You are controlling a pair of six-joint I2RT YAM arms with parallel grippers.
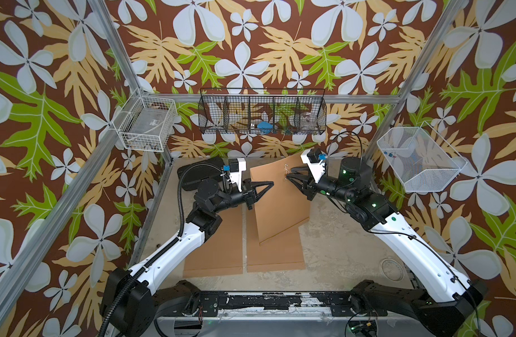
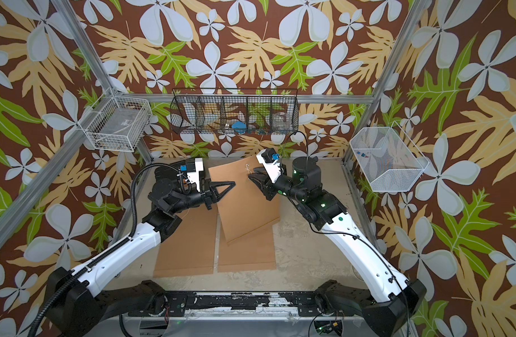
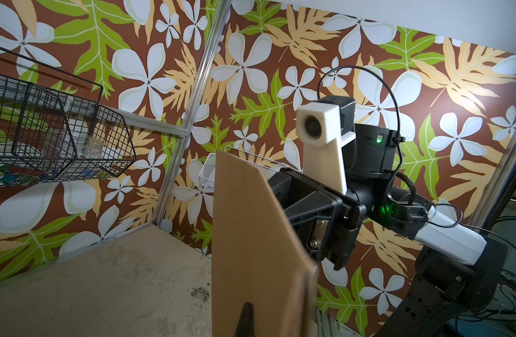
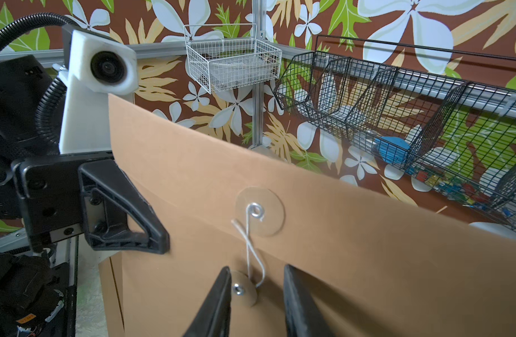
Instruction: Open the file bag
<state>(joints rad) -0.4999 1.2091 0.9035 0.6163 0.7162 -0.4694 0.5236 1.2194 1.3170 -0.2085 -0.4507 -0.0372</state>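
Between the two arms, above the table (image 1: 338, 248), one brown file bag (image 1: 277, 204) stands almost upright, flap down. One white string (image 4: 251, 242) joins its two round discs (image 4: 259, 211). The left gripper (image 1: 268, 186) is clamped on the bag's edge. The right gripper (image 4: 256, 268) has its jaws apart around the lower disc (image 4: 245, 289). Two other brown bags (image 1: 215, 242) lie flat underneath.

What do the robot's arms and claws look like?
The left arm and right arm are white shells with black joints. The left claw and right claw are black, with triangular cut-out fingers, each with a white camera block. A ribbed black hose runs along the left arm; the right has a thin black wire and small green lights.
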